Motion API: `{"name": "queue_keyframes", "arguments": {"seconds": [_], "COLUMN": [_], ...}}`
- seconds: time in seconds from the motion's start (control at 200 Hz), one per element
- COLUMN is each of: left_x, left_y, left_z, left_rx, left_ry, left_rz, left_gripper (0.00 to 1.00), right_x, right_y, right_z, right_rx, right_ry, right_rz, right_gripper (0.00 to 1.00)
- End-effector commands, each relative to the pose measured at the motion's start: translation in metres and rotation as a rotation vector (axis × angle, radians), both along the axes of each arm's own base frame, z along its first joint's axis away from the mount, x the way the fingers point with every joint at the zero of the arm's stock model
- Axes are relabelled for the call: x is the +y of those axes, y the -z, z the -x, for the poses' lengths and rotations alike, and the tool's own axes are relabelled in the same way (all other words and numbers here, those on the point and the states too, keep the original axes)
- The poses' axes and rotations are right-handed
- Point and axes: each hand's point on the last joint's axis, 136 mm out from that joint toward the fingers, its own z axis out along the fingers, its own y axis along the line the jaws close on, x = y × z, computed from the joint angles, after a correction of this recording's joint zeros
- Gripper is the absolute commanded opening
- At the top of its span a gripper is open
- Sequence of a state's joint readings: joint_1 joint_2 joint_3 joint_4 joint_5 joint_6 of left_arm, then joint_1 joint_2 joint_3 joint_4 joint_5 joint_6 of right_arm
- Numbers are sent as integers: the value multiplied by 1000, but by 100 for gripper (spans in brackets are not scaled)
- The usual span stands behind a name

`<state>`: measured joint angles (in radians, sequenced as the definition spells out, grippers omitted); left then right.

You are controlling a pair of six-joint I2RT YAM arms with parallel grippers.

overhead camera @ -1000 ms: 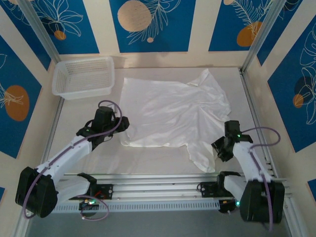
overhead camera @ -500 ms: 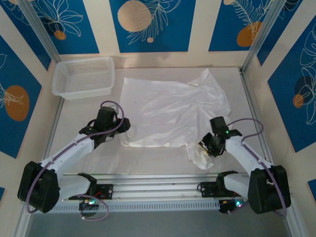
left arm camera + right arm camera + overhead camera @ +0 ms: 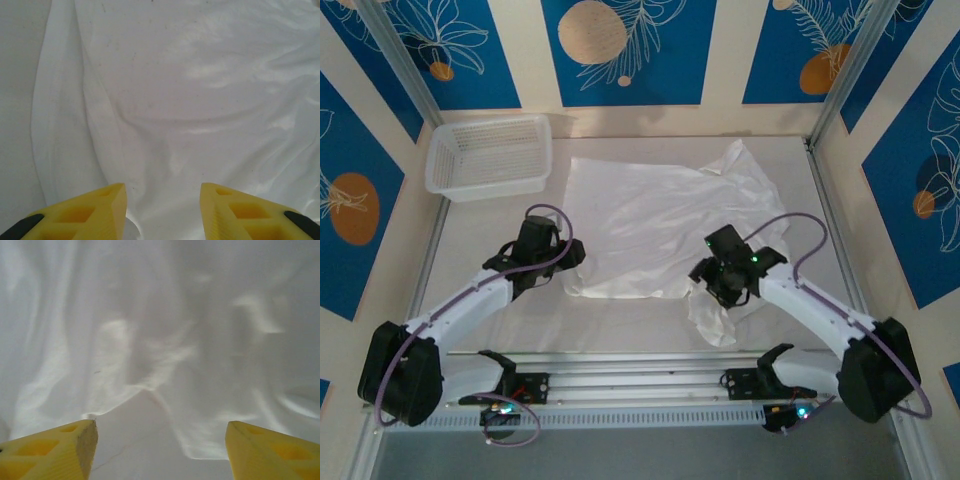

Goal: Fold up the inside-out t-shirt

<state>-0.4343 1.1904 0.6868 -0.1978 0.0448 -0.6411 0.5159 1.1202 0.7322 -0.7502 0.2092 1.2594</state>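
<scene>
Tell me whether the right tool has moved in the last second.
Yes. The right tool has swung left, away from the table's right rail, and now sits over the t-shirt near its front edge.

In both wrist cams the t-shirt (image 3: 200, 100) runs off most edges, so you can't tell which part of it you're looking at, and the right wrist shot is kinda soft and blurry too. The yellow fingers of the left gripper (image 3: 162, 200) and right gripper (image 3: 160, 440) get chopped off at the bottom edge. From above, the right arm (image 3: 790, 300) covers part of the t-shirt's near right corner.
</scene>
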Motion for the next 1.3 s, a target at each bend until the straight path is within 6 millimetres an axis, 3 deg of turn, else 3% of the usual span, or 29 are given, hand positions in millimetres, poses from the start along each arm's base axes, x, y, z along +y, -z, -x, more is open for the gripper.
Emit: {"name": "queue_keyframes", "arguments": {"seconds": [0.0, 0.08, 0.175, 0.29, 0.66, 0.76, 0.9, 1.03, 1.23, 1.26, 1.295], "left_x": [-7, -8, -7, -5, -3, -1, 0, -2, -1, -1, 0], "left_y": [3, 3, 1, 1, 5, 4, 4, 6, 8, 8, 9], "left_z": [1, 1, 1, 2, 4, 6, 6, 6, 7, 7, 8], "left_rx": [7, 8, 4, 1, 14, 7, 7, 14, 17, 16, 19], "left_ry": [28, 33, 30, 23, 9, 4, 4, 5, 3, 4, 3], "left_rz": [14, 18, 17, 8, 15, 8, 5, 14, 7, 6, 4], "left_gripper": [43, 43, 43, 43, 43, 43, 43, 43, 43, 43, 43], "right_x": [-56, -70, -72, -67, -30, -27, -29, -18, -9, -13, -22], "right_y": [22, 30, 41, 41, 47, 53, 47, 46, 41, 40, 39], "right_z": [51, 70, 83, 86, 80, 80, 81, 75, 70, 70, 74], "right_rx": [149, 191, 226, 223, 233, 214, 193, 178, 177, 177, 190], "right_ry": [175, 222, 214, 168, 55, 73, 65, 38, -5, -3, 19], "right_rz": [146, 146, 106, 91, 39, 15, 28, -19, 5, 39, 95], "right_gripper": [70, 71, 69, 63, 67, 51, 33, 0, 0, 9, 30]}}
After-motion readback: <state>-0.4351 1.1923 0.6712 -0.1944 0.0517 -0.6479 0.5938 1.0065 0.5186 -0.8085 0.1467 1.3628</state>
